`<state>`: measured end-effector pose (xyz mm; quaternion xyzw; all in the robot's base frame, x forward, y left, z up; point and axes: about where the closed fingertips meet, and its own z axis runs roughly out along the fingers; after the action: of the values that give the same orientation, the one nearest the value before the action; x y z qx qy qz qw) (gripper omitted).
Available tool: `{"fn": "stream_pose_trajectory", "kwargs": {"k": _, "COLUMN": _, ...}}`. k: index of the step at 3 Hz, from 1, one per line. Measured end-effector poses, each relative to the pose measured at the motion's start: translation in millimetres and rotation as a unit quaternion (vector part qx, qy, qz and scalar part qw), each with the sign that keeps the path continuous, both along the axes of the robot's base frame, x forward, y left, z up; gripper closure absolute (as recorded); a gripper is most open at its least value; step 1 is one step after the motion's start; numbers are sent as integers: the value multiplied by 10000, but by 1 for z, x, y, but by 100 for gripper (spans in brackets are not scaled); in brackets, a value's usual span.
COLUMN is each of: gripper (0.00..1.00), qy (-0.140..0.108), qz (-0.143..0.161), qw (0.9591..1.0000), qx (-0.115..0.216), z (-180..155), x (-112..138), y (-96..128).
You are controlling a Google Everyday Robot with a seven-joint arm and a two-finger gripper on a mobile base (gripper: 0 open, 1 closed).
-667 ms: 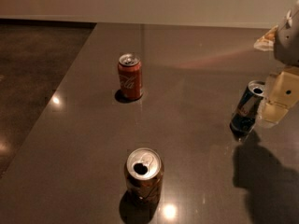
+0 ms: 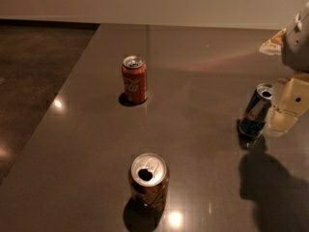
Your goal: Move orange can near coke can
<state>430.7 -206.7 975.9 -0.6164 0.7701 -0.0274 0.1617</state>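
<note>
Dim, table [image 2: 203, 105] glare, right-edge gripper [image 2: 288, 111] casts shadow

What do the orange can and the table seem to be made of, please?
The orange can: likely aluminium, its silver top glinting, sides dull brownish-orange. The table: dark polished stone or laminate, mirroring lamp spots. The tool hangs at right beside the slim blue can.

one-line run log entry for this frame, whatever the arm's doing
gripper: right edge, beside slim blue can | orange can: upright, front, not held | coke can: upright, farther back | move: not yet done
</note>
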Motion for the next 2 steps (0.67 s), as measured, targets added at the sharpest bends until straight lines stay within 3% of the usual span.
{"fn": "stream_pose_trajectory", "kwargs": {"k": 1, "gripper": 0, "qy": 12, "qz": 268, "qw": 9995, "qx": 138, "z": -3, "x": -19, "y": 14}}
{"fn": "stream_pose_trajectory", "kwargs": {"k": 2, "gripper": 0, "qy": 263, "qz": 867, "qw": 9928, "qx": 781, "z": -20, "x": -70, "y": 69}}
